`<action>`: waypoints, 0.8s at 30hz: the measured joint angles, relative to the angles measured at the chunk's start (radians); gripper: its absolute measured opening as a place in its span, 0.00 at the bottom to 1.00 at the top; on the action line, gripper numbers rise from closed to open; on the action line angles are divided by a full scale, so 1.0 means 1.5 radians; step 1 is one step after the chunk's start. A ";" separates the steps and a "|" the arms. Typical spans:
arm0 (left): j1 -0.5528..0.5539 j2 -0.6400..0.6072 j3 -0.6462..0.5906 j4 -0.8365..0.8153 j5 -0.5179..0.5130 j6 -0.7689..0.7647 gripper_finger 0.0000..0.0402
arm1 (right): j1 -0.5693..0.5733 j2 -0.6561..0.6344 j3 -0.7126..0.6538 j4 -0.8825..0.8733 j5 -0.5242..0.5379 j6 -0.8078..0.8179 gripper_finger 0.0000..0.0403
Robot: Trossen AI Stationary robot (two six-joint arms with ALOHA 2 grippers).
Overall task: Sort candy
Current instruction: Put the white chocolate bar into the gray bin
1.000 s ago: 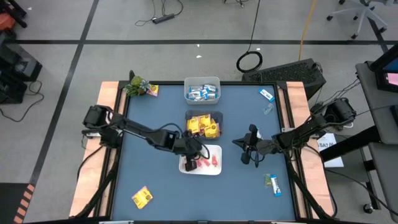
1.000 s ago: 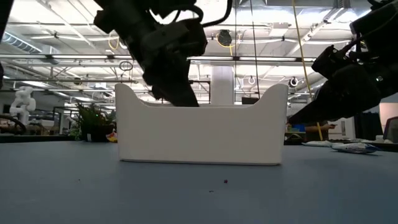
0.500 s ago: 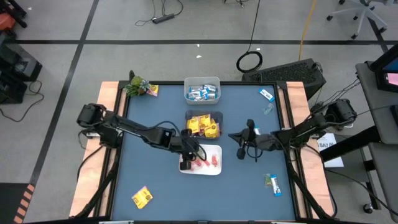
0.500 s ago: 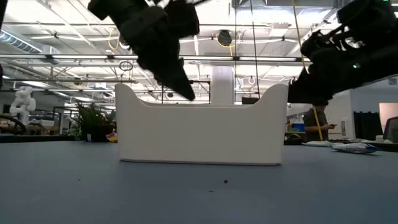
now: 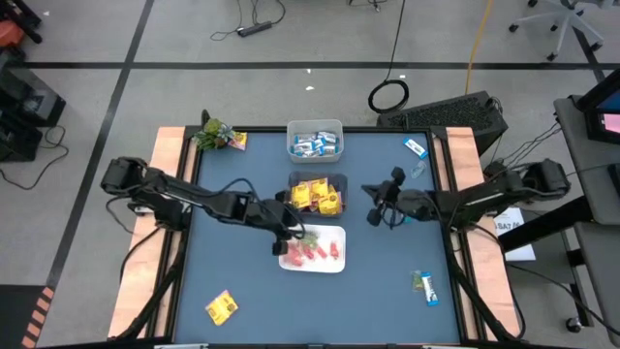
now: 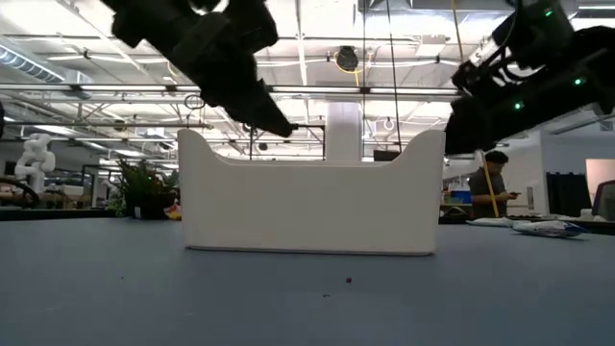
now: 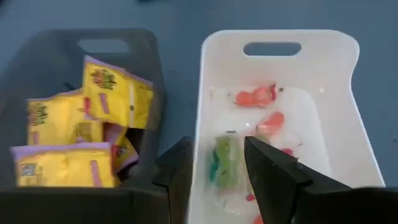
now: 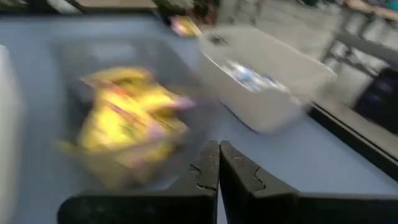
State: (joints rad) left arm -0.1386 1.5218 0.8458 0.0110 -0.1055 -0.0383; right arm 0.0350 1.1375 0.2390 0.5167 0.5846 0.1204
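Where candy lies, left gripper (image 7: 217,171) above.

Open left gripper (image 7: 217,168) above white bin (image 7: 348,118), green candy (image 7: 225,163), yellow packets (image 7: 93,124)

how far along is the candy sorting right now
Mostly done: three bins hold blue bars, yellow packets and red pieces. The open left tool hovers over the white bin, empty. Left: stray packets and bars on the table.

Overhead camera looks straight down; table-level camera faces the white bin (image 6: 312,197) close up; both share it (image 5: 313,249).
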 joint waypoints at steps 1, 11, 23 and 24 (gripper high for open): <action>0.003 -0.009 -0.013 0.020 0.000 0.000 0.38 | -0.018 -0.018 0.000 -0.038 -0.001 0.004 0.00; 0.081 -0.144 -0.190 0.215 -0.005 0.029 0.38 | -0.268 -0.080 0.098 -0.452 -0.038 0.066 0.00; 0.222 -0.238 -0.315 0.275 0.086 0.071 0.38 | -0.544 0.052 0.216 -0.591 -0.202 0.017 0.01; 0.232 -0.241 -0.326 0.290 0.098 0.072 0.38 | -0.558 0.066 0.227 -0.585 -0.202 0.016 0.03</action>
State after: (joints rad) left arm 0.2094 1.1610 0.3567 0.4459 0.0422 0.0689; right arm -0.8018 1.2358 0.5794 -0.3604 0.2810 0.1448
